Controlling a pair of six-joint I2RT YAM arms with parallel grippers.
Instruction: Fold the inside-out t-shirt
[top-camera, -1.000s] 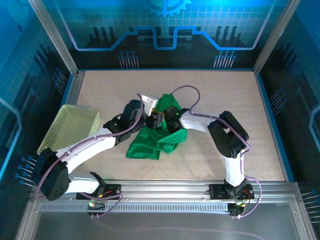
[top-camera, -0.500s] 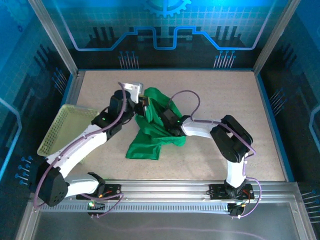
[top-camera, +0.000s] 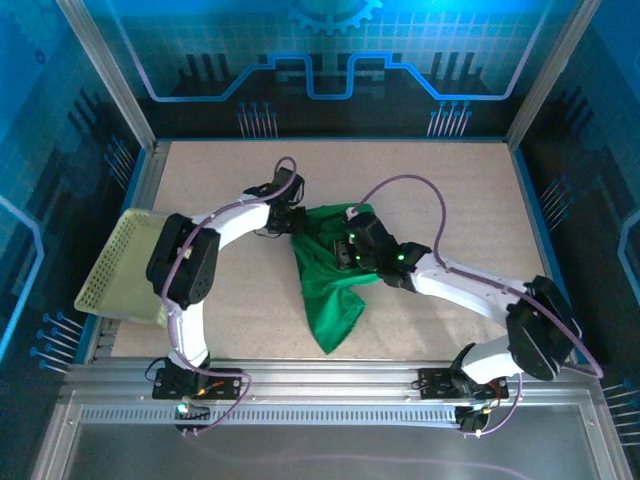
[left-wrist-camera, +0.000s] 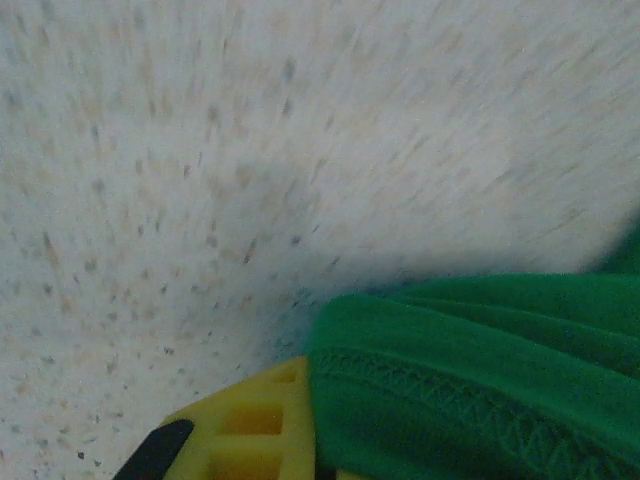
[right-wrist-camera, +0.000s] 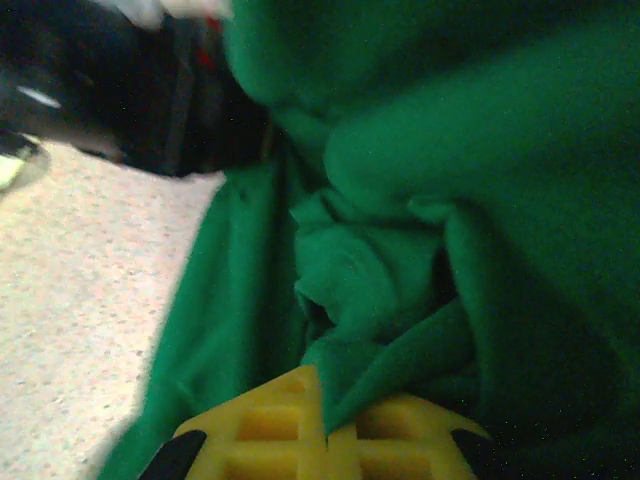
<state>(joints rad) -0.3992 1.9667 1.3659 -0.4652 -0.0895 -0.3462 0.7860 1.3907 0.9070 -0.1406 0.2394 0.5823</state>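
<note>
Top view: inside-out t-shirt (top-camera: 330, 285), bright green, bunched at centre of frame on the speckled beige table (top-camera: 450, 200); upper part stretched approx. horizontally btw the two grippers, rest trails down to a point toward lower centre of frame; L gripper (top-camera: 288, 218) at upper-left end of the cloth, arm arcing in from lower left; jaws narrow, nipped on the shirt's edge; R gripper (top-camera: 348, 245) at the cloth's right-centre, arm coming in from lower right, purple cable looping above it; jaws closed tight w/ fabric bunched in them; the two grippers sit near each other, cloth btw them; pale yellow-green perforated basket (top-camera: 125, 260) at left edge of frame, tilted over the table's side, well apart from the shirt; L wrist view: one yellow lattice finger (left-wrist-camera: 250, 435) at bottom edge, shirt's stitched hem (left-wrist-camera: 470, 400) lying right against it and partly over it, green folds filling lower right; table surface above is blurred; R wrist view: yellow lattice fingers (right-wrist-camera: 260, 430) at bottom centre, a fold of green cloth (right-wrist-camera: 420, 200) wedged into the seam btw them; crumpled folds take up centre and right of frame; table shows lower left; dark blurred hardware (right-wrist-camera: 130, 90) upper left, can't tell detail.
</note>
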